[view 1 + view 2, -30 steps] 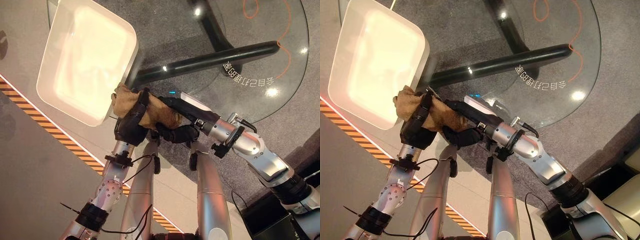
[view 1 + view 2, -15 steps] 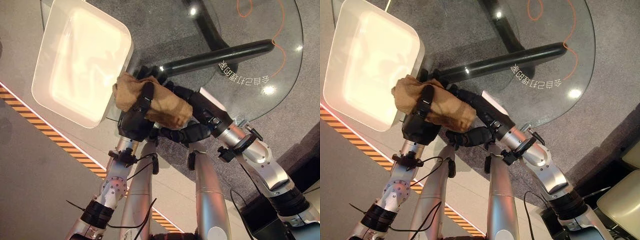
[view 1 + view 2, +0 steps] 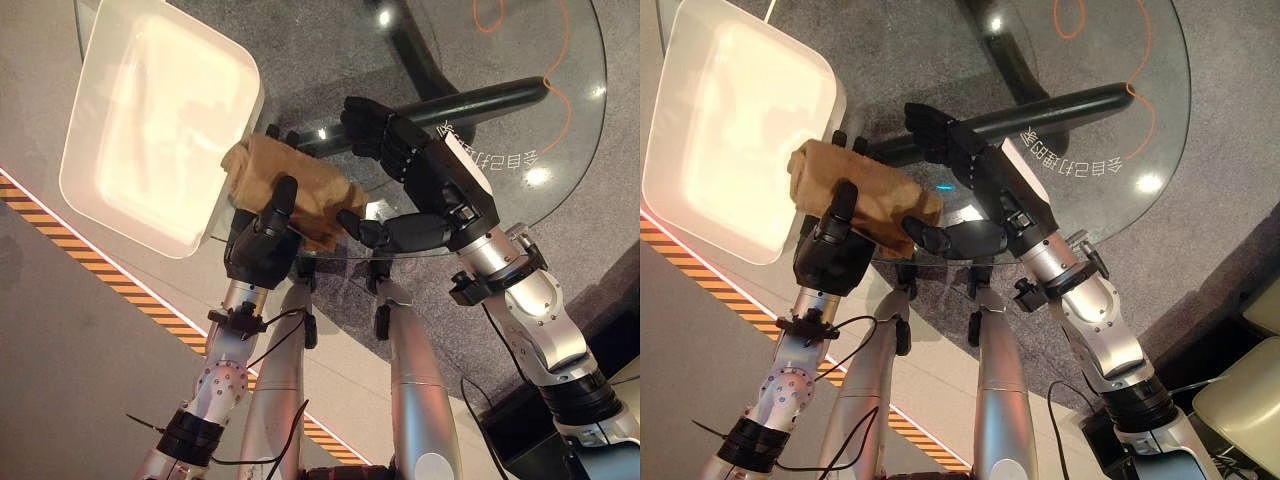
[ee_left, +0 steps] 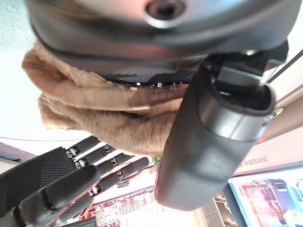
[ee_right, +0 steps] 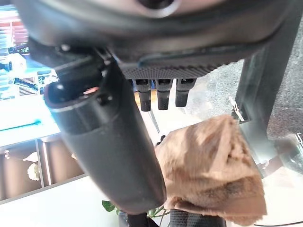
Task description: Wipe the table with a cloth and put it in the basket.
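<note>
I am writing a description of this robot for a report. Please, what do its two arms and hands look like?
Both arms are silver-grey metal with round joints and black collars near the elbows. The left arm carries a thin black cable looped along it. The right arm looks thicker, with black clamps at the wrist. The left hand and right hand are dark, with ribbed, segmented fingers.

Not much I can actually read from here. There's one line of white lettering [image 3: 490,160] printed on the round glass table [image 3: 520,60]. It's upside down from my head cams and I can't make it out. The black-and-orange hazard stripe [image 3: 165,315] on the floor has no writing. The bright display panel [image 4: 265,198] in the left wrist view is too blurry to read.
</note>
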Available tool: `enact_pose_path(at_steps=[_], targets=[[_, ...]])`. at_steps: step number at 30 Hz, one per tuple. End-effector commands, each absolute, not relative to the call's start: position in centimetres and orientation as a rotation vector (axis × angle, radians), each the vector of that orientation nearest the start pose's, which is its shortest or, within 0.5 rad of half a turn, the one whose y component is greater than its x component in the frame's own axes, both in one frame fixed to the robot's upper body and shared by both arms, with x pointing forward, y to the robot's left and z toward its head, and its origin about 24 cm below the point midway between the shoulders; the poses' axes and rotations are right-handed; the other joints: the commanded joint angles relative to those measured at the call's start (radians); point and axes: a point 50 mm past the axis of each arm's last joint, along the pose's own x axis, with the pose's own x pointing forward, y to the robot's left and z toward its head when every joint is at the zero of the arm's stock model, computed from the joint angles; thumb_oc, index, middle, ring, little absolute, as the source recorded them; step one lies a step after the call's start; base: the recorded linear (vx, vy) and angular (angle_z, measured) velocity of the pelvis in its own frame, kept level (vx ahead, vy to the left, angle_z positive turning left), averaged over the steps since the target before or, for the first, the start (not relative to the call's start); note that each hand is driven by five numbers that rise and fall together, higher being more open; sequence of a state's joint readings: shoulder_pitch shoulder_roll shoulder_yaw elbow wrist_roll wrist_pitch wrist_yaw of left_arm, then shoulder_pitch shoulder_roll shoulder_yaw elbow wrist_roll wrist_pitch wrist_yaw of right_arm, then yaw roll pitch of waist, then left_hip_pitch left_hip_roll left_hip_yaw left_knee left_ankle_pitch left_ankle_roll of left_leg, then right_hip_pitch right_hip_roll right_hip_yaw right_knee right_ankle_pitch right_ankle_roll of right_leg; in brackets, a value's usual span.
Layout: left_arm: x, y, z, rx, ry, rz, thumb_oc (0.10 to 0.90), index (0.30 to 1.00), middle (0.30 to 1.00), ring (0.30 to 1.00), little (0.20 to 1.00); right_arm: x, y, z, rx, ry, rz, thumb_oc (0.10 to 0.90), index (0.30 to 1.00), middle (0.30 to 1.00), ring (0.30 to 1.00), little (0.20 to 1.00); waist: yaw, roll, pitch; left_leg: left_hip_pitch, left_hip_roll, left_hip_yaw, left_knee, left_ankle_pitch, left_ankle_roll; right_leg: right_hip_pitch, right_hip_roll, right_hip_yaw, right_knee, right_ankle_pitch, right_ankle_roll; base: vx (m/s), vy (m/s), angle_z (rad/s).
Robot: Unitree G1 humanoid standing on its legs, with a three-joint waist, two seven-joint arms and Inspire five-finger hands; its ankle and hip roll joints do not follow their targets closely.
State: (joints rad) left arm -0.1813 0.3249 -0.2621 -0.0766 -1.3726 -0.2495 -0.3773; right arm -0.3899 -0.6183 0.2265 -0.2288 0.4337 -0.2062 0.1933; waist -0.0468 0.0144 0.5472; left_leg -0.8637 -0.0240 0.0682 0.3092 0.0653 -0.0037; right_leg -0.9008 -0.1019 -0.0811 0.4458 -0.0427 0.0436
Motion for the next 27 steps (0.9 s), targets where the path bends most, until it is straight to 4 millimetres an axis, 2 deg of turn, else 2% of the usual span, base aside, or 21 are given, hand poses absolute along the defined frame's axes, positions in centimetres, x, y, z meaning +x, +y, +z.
enact_pose_path(at_steps=[1, 19, 27], targets=[[24.8, 13.8, 16.4, -1.006, -0.635, -0.787, 0.100, 0.300, 0.300, 0.300, 0.200, 23.5, -13.1, 24.8, -0.155, -0.971, 0.675, 0.800, 0.900, 0.900, 0.900, 0.900, 0.017, -0.009, -0.027, 0.028, -0.059, 0.005, 0.038, -0.096, 0.025, 0.033, 0.070, 0.010, -0.122, 0.094, 0.040, 0.00, 0.000, 0.00], [24.7, 14.8, 17.1, -0.981, -0.741, -0.734, 0.100, 0.300, 0.300, 0.300, 0.200, 23.7, -13.4, 24.5, -0.124, -0.955, 0.644, 0.800, 0.900, 0.900, 0.900, 0.900, 0.017, -0.011, -0.027, 0.038, -0.057, 0.006, 0.030, -0.094, 0.020, 0.043, 0.071, 0.009, -0.128, 0.092, 0.038, 0.00, 0.000, 0.00], [24.1, 20.0, 19.3, -0.793, -1.002, -0.434, 0.100, 0.300, 0.300, 0.300, 0.200, 24.6, -13.8, 22.7, -0.148, -0.801, 0.647, 0.800, 0.900, 0.900, 0.900, 0.900, 0.027, 0.002, -0.027, 0.061, -0.060, 0.006, 0.027, -0.092, 0.014, 0.062, 0.070, 0.008, -0.120, 0.074, 0.030, 0.00, 0.004, 0.00]])
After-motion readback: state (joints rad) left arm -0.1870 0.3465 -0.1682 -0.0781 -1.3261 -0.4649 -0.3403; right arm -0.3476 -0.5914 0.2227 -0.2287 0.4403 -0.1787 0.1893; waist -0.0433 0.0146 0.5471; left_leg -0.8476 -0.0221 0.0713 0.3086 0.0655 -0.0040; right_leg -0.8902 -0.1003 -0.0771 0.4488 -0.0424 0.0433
